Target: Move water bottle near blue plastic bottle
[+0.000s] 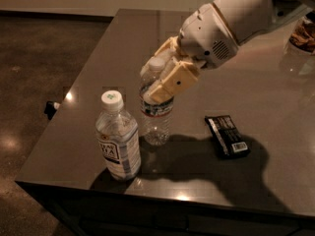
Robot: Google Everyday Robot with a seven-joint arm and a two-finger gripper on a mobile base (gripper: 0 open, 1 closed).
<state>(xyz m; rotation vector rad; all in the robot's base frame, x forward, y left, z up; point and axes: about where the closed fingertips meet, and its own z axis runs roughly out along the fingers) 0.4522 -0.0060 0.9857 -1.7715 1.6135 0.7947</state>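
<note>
The water bottle (156,118) is slim, clear and ribbed, with a white cap and a red-and-blue label band. It stands upright near the middle of the table, its base at or just above the surface. My gripper (161,76) is shut around its upper part, just below the cap, reaching in from the upper right. The blue plastic bottle (117,142) is wider, with a white cap bearing a green mark and a white and dark-blue label. It stands upright just left of and in front of the water bottle, a small gap apart.
A black snack packet (226,135) lies flat to the right of the bottles. A glass jar (300,43) stands at the far right back. The dark table's (98,68) left and front edges are close to the blue bottle.
</note>
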